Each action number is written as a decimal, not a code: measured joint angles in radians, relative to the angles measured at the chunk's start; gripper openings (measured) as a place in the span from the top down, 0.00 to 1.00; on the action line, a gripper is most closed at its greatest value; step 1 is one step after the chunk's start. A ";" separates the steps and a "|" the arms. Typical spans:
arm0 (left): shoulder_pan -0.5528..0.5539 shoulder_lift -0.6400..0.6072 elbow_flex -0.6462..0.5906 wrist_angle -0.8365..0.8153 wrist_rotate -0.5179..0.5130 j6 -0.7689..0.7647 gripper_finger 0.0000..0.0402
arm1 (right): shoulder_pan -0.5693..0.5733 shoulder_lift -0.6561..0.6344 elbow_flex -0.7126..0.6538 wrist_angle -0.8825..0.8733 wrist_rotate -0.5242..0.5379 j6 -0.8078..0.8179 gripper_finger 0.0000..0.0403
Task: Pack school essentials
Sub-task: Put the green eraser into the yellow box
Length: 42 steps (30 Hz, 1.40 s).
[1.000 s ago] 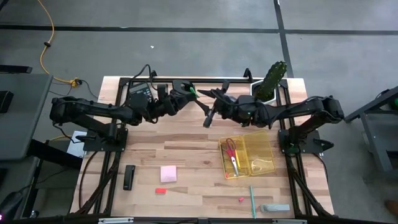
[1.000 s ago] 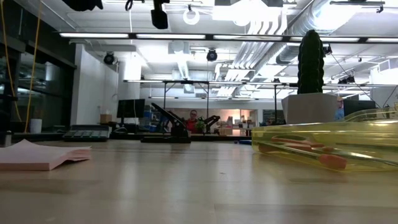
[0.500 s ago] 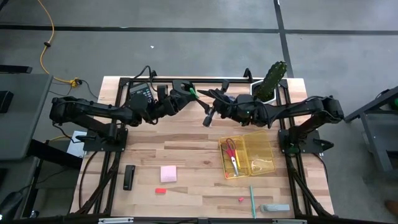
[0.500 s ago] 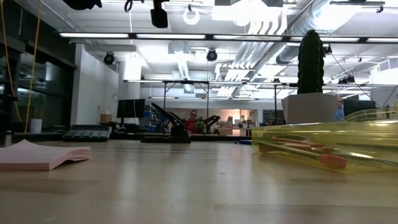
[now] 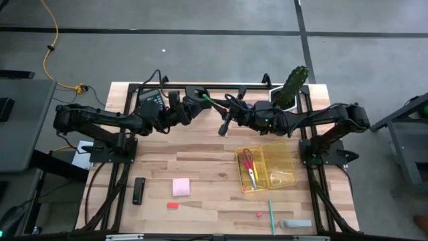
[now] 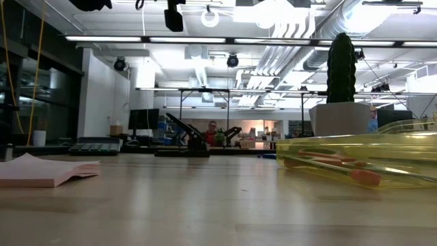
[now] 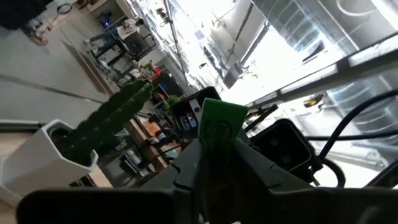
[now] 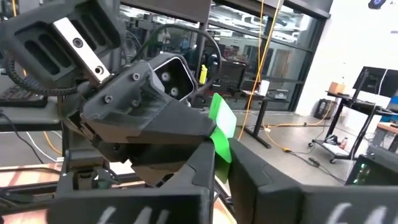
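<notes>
left hand [image 5: 198,98]: raised over the far middle of the tabletop [image 5: 207,161], fingers clamped on a green pen [image 5: 212,102]; in the left wrist view the pen's green end [image 7: 221,124] sticks up between the two dark fingers
right hand [image 5: 231,107]: just beside the left hand, facing it; fingers closed on the other end of the same green pen, seen in the right wrist view as a green strip [image 8: 222,126] pinched between them
green pen: off the tabletop, bridging the two hands, gripped at both ends
yellow tray [image 5: 282,152]: clear plastic, right of centre on the tabletop, near the right arm's base
red-handled scissors [image 5: 249,164]: lying inside the tray's left compartment; in the low view show as red shapes through the tray wall [image 6: 355,174]
pink sticky pad [image 5: 181,187]: flat on the tabletop, near side, left of the tray and well apart from it; low view shows it at the left [image 6: 42,171]
black item [image 5: 138,190]: flat on the tabletop, left of the pad; cannot tell what it is
red bit [image 5: 172,205]: just nearside of the pad
second red bit [image 5: 259,215]: tiny, near front edge, beside the teal pen
teal pen [image 5: 271,216]: lying on the tabletop, nearside of the tray
grey-blue item [image 5: 295,223]: front right, beside the teal pen; too small to identify
cactus [image 5: 291,85]: green, in a white pot, far right corner of the tabletop
person [image 6: 212,131]: far back in the room, low view and left wrist view
</notes>
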 joint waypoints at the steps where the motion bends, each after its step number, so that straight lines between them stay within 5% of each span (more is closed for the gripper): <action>1: 0.005 0.000 0.000 -0.001 0.002 0.011 0.84 | 0.000 -0.001 0.000 -0.001 0.003 -0.001 0.97; 7: 0.056 -0.050 0.001 -0.096 0.077 0.093 0.70 | -0.012 -0.061 0.000 -0.072 0.037 -0.003 0.98; 13: 0.100 -0.211 0.000 -0.337 0.086 0.275 0.57 | -0.021 -0.189 0.000 -0.339 0.030 0.022 0.99; 21: 0.052 -0.468 0.001 -0.648 0.121 0.664 0.52 | -0.020 -0.324 0.000 -0.708 -0.218 0.146 1.00; 26: -0.070 -0.529 0.001 -0.800 0.125 0.791 0.53 | -0.008 -0.357 -0.046 -0.699 -0.308 0.196 1.00; 42: -0.169 -0.524 -0.001 -0.738 0.049 0.860 0.53 | -0.004 -0.356 -0.074 -0.737 -0.373 0.291 1.00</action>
